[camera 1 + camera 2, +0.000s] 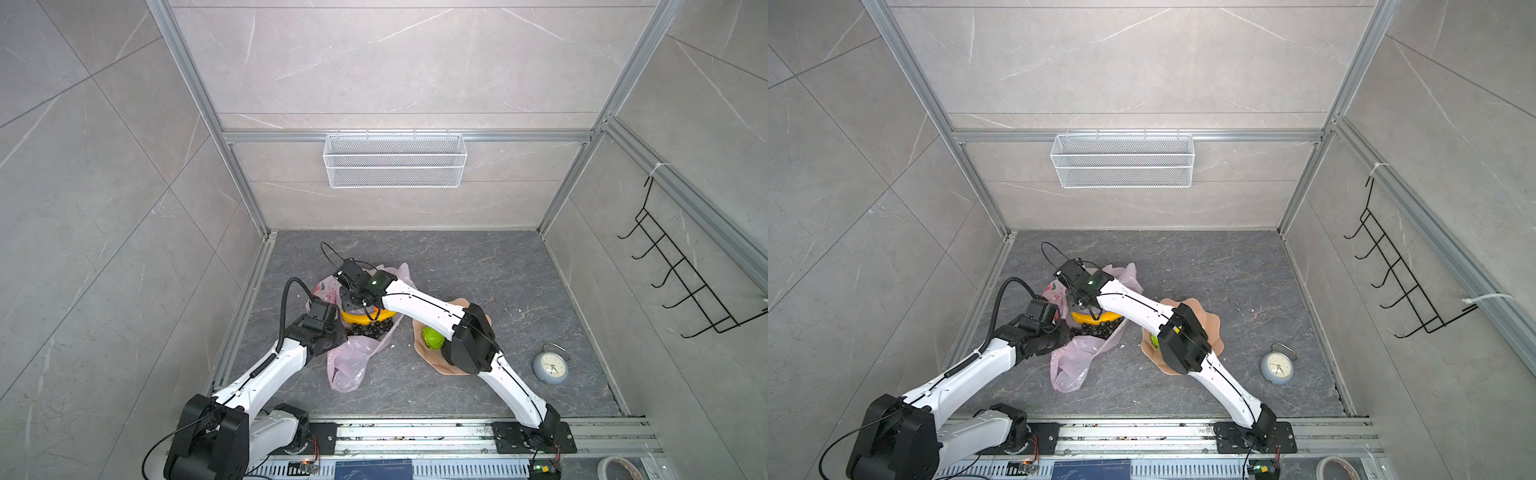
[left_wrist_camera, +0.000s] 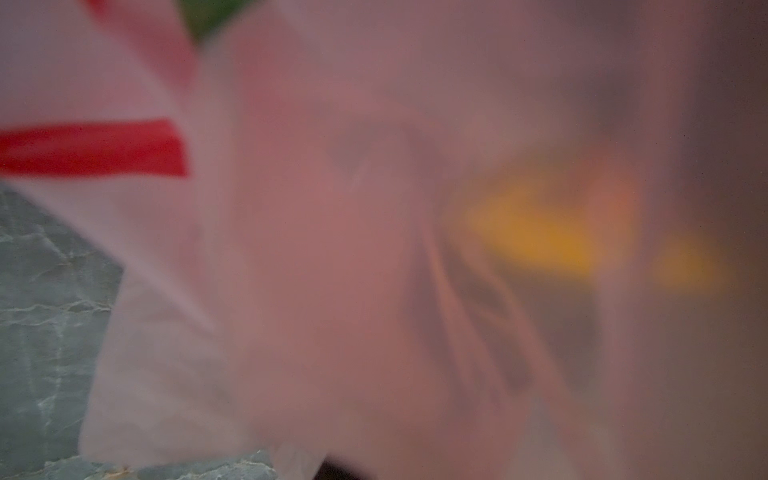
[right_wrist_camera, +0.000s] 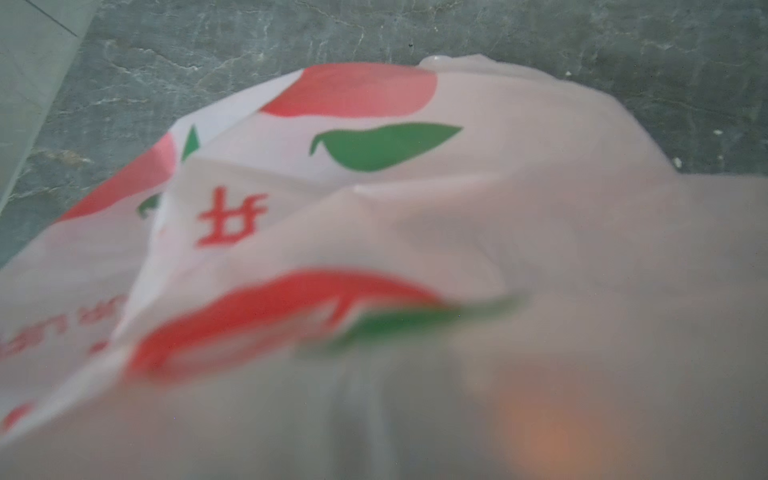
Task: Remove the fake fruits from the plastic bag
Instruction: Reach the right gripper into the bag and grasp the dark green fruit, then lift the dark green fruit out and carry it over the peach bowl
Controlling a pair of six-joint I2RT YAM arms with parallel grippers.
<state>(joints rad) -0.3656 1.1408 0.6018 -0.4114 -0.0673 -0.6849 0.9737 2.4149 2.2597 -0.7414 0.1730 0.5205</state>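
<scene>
The left arm (image 1: 270, 365) reaches to the near-left side of the plastic bag (image 1: 349, 368). Its wrist view is filled by blurred pink film. The left jaws are closed, probably on a fold of the bag, though no view shows the pinch itself.

The bag lies crumpled on the table (image 1: 478, 266), close to the aluminium rail (image 1: 245, 316) along the left edge. Its mouth is spread open, so both top views show the yellow banana (image 1: 365, 318) and the dark grape bunch (image 1: 372, 331) still inside. The right arm (image 1: 419, 307) crosses the middle, and its jaws are down in the bag above the banana. They are hidden by the wrist, so I cannot tell whether they are open or holding anything.

Further right, one green round fruit (image 1: 432, 337) sits on the peach scalloped plate (image 1: 434, 365), partly under the right forearm. I judge the task to be well under way: several pieces are out, some hidden under the right arm, at least the banana and grapes remain, and any others are hidden.

The rail leaves the left side tight. Bare table separates the bag from the plate. An alarm clock (image 1: 550, 368) stands well right of the plate, and the back of the table is open.
</scene>
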